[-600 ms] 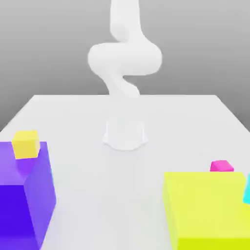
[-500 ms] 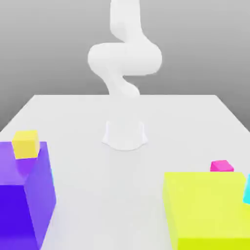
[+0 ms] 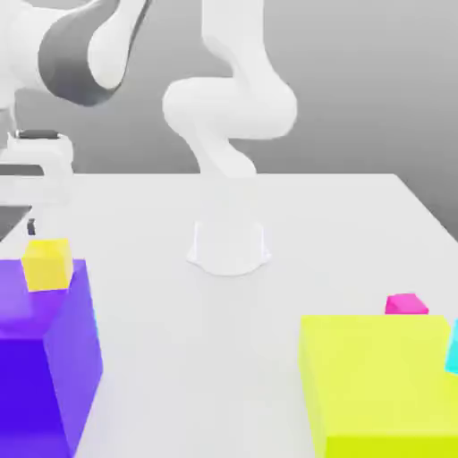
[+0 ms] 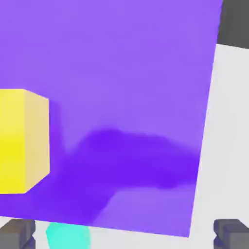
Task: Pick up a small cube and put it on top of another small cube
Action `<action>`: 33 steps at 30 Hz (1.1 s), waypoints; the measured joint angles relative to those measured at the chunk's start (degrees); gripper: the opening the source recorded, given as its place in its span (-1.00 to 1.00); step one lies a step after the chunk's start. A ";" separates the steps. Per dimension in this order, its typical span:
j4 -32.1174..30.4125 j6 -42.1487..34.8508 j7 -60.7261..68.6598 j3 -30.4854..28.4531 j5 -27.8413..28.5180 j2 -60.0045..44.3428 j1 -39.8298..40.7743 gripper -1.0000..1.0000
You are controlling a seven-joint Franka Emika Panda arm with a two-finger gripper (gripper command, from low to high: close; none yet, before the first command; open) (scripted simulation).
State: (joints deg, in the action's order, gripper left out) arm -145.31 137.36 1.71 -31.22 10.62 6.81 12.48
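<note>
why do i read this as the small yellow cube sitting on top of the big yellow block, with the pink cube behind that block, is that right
Not quite. The small yellow cube sits on top of the big purple block, at the exterior view's left, as that view shows. The rest holds: the pink cube does lie behind the big yellow block.

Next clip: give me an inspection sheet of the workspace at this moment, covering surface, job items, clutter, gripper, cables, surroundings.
Surface: white table, flat.
Job's things: small yellow cube rests on the big purple block; small pink cube sits behind the big yellow block; small cyan cube at the exterior view's right edge.
Clutter: another cyan piece beside the purple block.
Gripper: gripper open, holding nothing, above the purple block.
Cables: nothing seen.
Surroundings: plain grey backdrop.
</note>
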 joint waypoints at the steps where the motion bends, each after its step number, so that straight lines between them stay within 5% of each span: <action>1: -1.66 2.28 2.26 -0.59 -0.86 -1.11 0.09 0.00; 12: -17.69 27.92 24.19 0.38 -16.11 -9.76 1.05 0.00; 20: -14.69 38.21 40.73 23.09 -37.91 -22.92 18.79 0.00; 21: -14.46 38.98 41.42 24.89 -38.79 -23.86 20.38 -1.00; 28: -14.48 38.76 41.34 24.80 -38.68 -23.74 20.31 -1.00; 33: -16.60 33.32 32.40 13.28 -26.90 -16.21 11.61 -1.00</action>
State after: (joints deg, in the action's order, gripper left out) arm -161.91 170.67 34.11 -17.94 -16.28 -9.40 24.08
